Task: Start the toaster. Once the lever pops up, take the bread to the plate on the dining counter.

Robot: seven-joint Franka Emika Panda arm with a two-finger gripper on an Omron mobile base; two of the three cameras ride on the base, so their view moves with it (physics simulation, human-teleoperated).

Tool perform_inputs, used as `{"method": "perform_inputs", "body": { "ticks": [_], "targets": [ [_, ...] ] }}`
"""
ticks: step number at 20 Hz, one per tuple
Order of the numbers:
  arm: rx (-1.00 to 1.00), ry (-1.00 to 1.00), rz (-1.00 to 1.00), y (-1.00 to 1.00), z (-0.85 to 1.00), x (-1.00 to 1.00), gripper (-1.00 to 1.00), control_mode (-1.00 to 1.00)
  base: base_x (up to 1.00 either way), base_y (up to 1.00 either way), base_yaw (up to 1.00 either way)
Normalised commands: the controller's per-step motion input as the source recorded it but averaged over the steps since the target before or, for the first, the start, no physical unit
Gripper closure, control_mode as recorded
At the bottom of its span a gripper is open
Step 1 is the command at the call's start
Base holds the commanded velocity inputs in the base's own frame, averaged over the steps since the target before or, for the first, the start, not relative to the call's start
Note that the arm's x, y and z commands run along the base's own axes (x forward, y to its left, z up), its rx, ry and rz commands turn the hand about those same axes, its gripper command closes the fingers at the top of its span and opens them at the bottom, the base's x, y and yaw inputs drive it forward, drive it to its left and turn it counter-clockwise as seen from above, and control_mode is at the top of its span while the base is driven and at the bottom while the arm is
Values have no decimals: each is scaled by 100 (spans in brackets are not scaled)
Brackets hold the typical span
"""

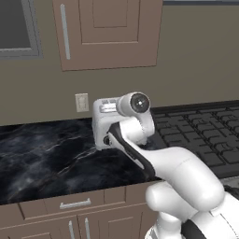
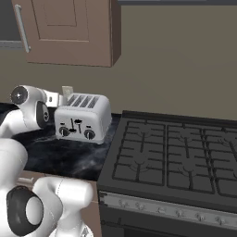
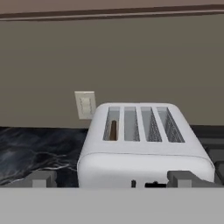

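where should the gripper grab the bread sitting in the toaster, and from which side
Grip the bread by its top edge, coming straight down from above. It stands upright in the leftmost slot of the toaster as the hand view shows it, sunk below the slot rim, so only that edge is reachable. The open gripper should pinch across its thin faces, likely once it rises.

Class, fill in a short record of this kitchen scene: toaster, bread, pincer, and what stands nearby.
toaster: on the dark marbled counter, left of the stove
bread: brown slice down in the leftmost slot
pincer: open, low in front of the toaster, holding nothing
wall: outlet behind the toaster
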Motion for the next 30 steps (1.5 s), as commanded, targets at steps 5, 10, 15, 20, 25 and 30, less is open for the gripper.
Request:
{"method": "perform_inputs", "body": {
  "ticks": [5,10,15,20,25,30],
  "targets": [
    [1,5,0,1,0,15,-100,-100,0,0,0],
    [2,2,0,0,0,13,-100,-100,0,0,0],
    [1,0,0,0,0,19,-100,-100,0,0,0],
    [1,0,0,0,0,17,-100,-100,0,0,0],
    [0,0,0,0,0,11,-100,-100,0,0,0],
    [0,0,0,0,0,8,-100,-100,0,0,0]
  ]
}}
